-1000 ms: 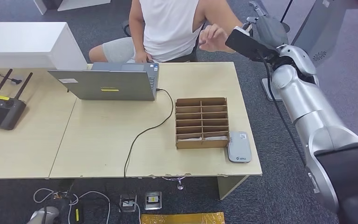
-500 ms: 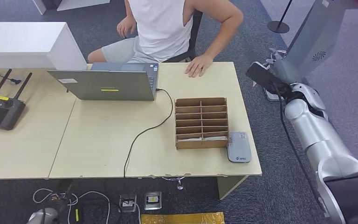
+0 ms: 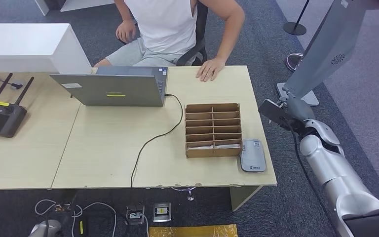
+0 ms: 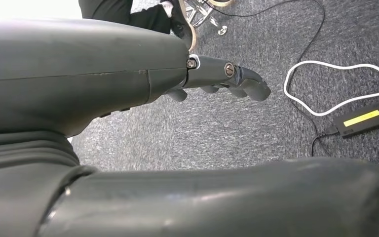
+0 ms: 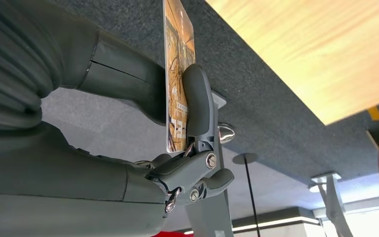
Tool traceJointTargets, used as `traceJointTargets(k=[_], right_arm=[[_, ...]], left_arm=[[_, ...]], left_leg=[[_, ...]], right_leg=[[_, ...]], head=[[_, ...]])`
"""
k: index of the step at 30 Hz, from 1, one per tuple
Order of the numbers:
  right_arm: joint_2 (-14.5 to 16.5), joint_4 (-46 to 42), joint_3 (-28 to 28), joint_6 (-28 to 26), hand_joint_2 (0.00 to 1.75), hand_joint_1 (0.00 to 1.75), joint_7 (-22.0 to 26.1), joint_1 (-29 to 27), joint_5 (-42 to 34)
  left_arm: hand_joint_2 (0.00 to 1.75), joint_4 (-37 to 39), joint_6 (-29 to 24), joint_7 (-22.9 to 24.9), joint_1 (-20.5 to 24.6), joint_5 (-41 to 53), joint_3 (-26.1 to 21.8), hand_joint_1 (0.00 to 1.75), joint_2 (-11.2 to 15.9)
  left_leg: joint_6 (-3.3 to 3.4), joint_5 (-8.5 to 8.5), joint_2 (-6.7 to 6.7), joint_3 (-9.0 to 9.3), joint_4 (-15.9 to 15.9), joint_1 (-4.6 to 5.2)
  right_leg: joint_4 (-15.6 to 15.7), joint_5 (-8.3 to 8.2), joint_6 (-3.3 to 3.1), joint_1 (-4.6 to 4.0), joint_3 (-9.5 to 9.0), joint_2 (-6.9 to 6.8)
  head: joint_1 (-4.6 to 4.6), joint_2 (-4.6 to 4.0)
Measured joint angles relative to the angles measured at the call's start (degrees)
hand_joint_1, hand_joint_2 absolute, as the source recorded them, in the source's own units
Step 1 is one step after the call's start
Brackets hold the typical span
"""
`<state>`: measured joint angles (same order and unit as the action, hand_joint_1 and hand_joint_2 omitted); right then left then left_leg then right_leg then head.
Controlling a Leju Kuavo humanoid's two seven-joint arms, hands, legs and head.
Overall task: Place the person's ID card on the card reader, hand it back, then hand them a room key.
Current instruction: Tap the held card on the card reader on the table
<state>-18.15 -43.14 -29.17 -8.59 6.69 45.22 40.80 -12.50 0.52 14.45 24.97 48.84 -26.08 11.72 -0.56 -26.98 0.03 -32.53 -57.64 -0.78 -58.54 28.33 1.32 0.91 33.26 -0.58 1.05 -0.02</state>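
From the head view, the bench [image 3: 103, 163] carries a laptop [image 3: 116, 88], a slotted cardboard key box [image 3: 213, 130] and, touching its right side at the near corner, the grey card reader [image 3: 253, 155]. A black cable [image 3: 150, 143] runs from the laptop toward the front edge. A person's hand [image 3: 209, 68] rests flat on the far edge. The right hand [image 3: 282, 109] hangs off the bench's right side, beyond the reader; a second ago it was raised up by the person, so it has come down and back.

The left wrist view shows the left hand [image 4: 217, 81] over carpet, fingers loosely apart, holding nothing.

In the right wrist view, the ID card [image 5: 178, 74] stands pinched between thumb and fingers [image 5: 197, 106].
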Motion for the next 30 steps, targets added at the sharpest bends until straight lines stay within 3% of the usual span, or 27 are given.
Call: traceJointTargets(k=[30], right_arm=[[0.51,-6.57,1.43,2.17,1.75,1.75,-2.95,-11.17,2.01]], left_arm=[[0.00,0.00,-0.34,0.39,0.14,-0.82,0.46,0.00,-0.50]], left_leg=[[-0.02,-0.02,0.00,0.00,0.00,0.00]], right_leg=[[0.01,0.00,0.00,0.00,0.01,0.02]], head=[[-0.01,0.00]])
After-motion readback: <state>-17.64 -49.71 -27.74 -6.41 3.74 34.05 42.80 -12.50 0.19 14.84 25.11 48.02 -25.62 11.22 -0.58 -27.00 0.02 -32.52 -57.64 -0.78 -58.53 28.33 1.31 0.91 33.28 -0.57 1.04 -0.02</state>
